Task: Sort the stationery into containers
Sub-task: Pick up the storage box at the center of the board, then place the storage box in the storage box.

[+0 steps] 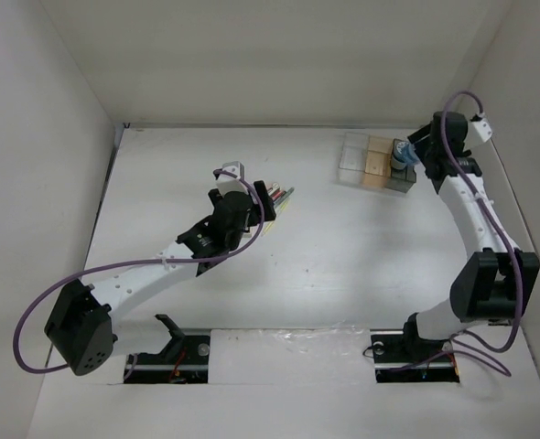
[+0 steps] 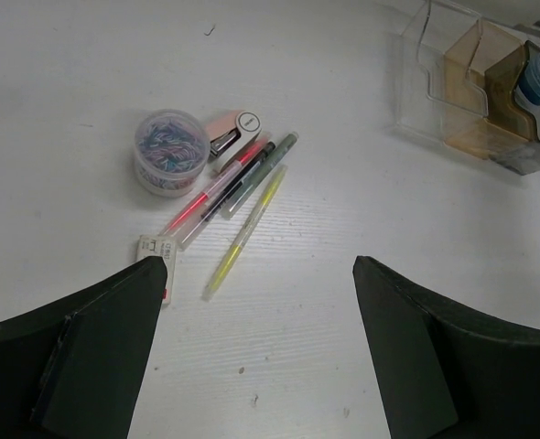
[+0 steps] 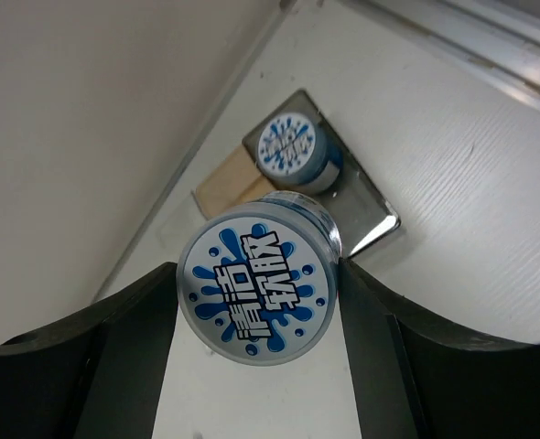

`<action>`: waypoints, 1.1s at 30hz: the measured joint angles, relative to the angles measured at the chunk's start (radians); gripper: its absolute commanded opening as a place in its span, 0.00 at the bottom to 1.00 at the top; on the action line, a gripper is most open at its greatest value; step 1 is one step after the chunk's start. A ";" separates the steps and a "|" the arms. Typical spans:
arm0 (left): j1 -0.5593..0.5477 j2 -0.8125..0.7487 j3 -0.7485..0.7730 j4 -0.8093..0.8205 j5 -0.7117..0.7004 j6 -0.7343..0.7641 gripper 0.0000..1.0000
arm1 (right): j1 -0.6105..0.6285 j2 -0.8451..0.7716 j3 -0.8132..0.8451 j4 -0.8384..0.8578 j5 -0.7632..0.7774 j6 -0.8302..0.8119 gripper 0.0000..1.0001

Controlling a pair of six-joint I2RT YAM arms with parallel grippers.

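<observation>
Firmly clamped between the matte black fingers (image 3: 114,366) of the right gripper (image 3: 256,271) is a short round roll with a glossy blue-and-white splash label (image 3: 256,285); both pads press its sides. Its flat labelled face is turned to the wrist camera, so its axis runs down toward the three-section organiser tray (image 1: 376,163) below. A second roll of the same kind (image 3: 293,146) stands upright in the tray's dark grey end section (image 3: 366,210), label up, and the tan wood-coloured middle section (image 3: 226,185) lies just beside it. In the overhead view the tray sits at the far right of the white, faintly grained table (image 1: 343,274), its clear plastic section on the left.

The left gripper (image 2: 261,274) hangs spread wide, nothing between its fingers, above the loose stationery. Four slim pens lie nearly parallel, their long axes running from lower left to upper right in the left wrist view: a translucent red pen (image 2: 217,190), a dark pen, a grey-green pen and a yellow pen (image 2: 245,233). A clear round pot of coloured paper clips (image 2: 170,151) sits just beside them, next to a small white-and-pink object with a metal part (image 2: 233,135). A tiny beige block (image 2: 156,251) lies near the pens' lower ends.
</observation>
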 measured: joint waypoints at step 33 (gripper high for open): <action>0.000 0.074 0.000 0.005 0.014 0.007 0.81 | -0.095 0.349 0.131 0.016 -0.098 -0.019 0.50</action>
